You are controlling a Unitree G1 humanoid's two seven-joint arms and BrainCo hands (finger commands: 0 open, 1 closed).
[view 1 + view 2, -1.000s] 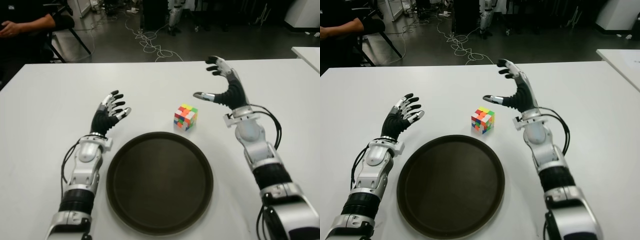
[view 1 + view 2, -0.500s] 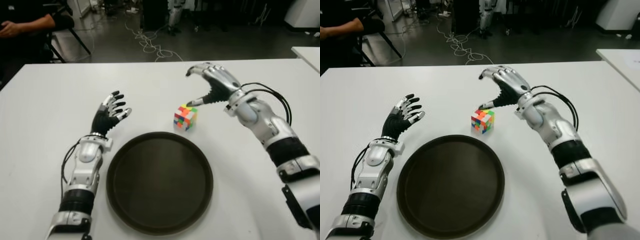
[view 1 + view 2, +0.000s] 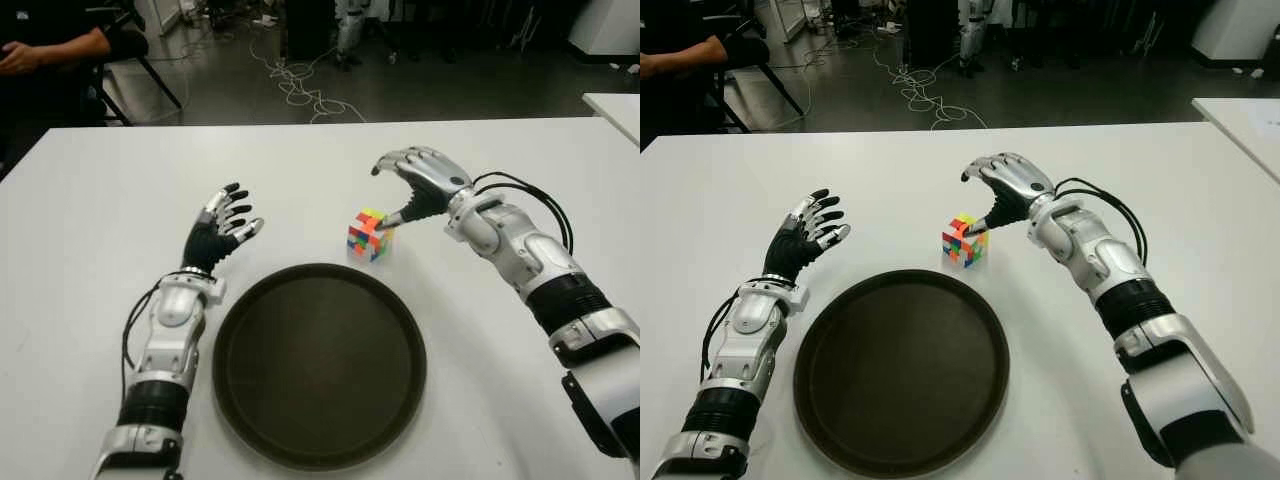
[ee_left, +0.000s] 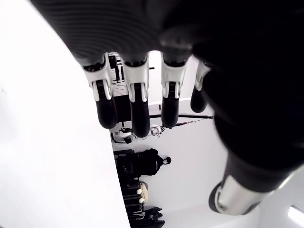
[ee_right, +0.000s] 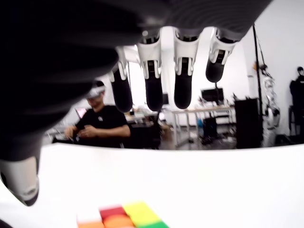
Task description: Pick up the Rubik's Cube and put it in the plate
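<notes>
The Rubik's Cube [image 3: 370, 235] stands on the white table [image 3: 100, 180], just behind the far rim of the dark round plate [image 3: 320, 370]. My right hand [image 3: 390, 195] hovers palm-down over the cube's right side, open. Its thumb tip is at the cube's upper right edge and its fingers [image 3: 400, 160] arch above without closing. In the right wrist view the cube's top [image 5: 124, 217] shows below the spread fingers [image 5: 154, 85]. My left hand [image 3: 225, 215] is raised and open, left of the plate and away from the cube.
A seated person [image 3: 50, 45] is beyond the table's far left corner. Cables [image 3: 300, 80] lie on the dark floor behind the table. A second white table [image 3: 615, 105] shows at the right edge.
My right hand turned from upright to palm-down, then came down and leftwards until its thumb reached the cube's edge. The cube, plate and left hand stayed put.
</notes>
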